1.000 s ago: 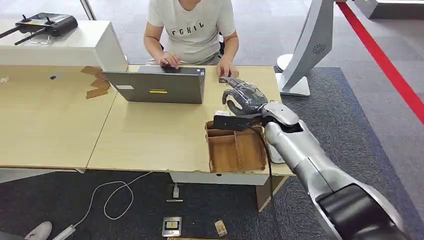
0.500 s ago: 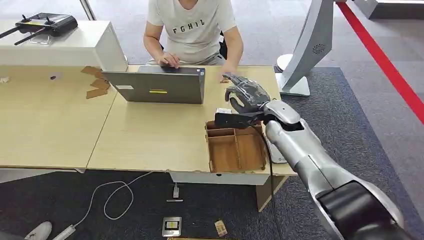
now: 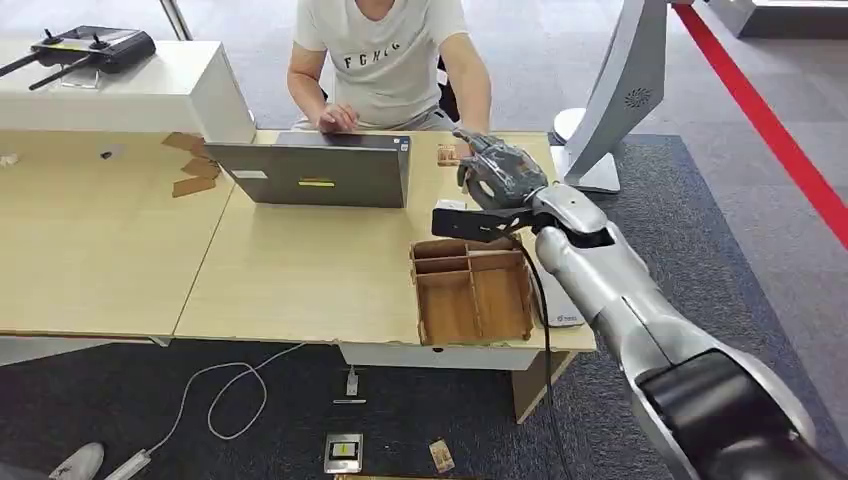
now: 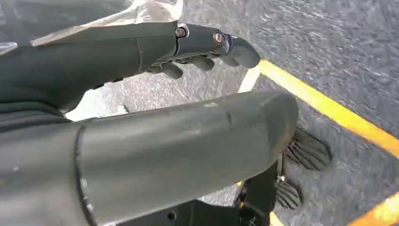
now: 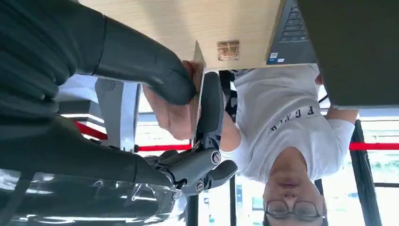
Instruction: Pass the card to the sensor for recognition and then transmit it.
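we see the right hand raised over the far right part of the tabletop, just beyond the wooden tray and near the person's hand. in the right wrist view the card stands edge-on, pinched between the thick thumb and a darker finger, so this hand is clamped on the card; the person's hand lies right against the card, though we cannot tell whether it grips it. a small brown square piece lies on the tabletop just beside the right hand, between it and the laptop. the person sits behind the laptop in a white t-shirt, one hand on the keyboard. a white device lies at the tabletop's right edge, beside the tray and partly under the silver forearm.

the left hand hangs over grey floor with yellow lines; its fingers are loosely extended and apart, holding nothing.
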Robot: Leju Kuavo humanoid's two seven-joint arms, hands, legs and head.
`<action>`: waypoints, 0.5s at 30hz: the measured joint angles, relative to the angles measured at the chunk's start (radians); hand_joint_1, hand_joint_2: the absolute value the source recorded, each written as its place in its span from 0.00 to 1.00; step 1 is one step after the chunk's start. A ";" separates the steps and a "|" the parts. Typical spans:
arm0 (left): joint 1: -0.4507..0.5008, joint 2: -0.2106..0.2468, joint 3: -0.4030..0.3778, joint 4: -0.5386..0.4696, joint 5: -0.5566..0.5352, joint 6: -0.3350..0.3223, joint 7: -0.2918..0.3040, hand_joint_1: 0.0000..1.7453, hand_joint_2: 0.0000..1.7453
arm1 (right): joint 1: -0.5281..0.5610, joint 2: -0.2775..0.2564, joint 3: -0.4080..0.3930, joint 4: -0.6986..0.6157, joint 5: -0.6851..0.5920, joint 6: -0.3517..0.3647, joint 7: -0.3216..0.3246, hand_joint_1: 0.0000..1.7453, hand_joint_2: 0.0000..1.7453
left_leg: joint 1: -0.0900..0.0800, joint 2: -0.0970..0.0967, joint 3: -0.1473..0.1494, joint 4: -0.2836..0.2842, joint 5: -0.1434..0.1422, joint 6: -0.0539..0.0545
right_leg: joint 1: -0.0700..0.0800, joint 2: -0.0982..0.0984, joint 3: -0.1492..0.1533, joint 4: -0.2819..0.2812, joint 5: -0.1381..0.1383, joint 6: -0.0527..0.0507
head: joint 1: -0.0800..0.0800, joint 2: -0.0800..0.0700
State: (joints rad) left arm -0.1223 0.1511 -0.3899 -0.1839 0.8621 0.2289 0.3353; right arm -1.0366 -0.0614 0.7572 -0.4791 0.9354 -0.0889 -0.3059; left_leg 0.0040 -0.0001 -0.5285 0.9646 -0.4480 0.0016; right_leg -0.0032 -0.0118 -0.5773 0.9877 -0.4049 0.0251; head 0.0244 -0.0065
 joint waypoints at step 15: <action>0.001 0.025 -0.004 0.000 0.011 -0.015 -0.020 0.00 0.00 | 0.011 -0.004 0.000 0.000 0.058 -0.036 0.028 0.00 0.00 | 0.000 0.000 0.000 0.000 0.000 0.000 | 0.000 0.000 0.000 0.000 0.000 0.000 | 0.000 0.000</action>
State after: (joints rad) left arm -0.1218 0.1762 -0.3937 -0.1839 0.8728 0.2136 0.3151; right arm -1.0254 -0.0656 0.7568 -0.4791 0.9934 -0.1251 -0.2777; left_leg 0.0040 -0.0002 -0.5288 0.9646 -0.4480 0.0016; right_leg -0.0028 -0.0117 -0.5776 0.9876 -0.4049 0.0251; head 0.0248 -0.0065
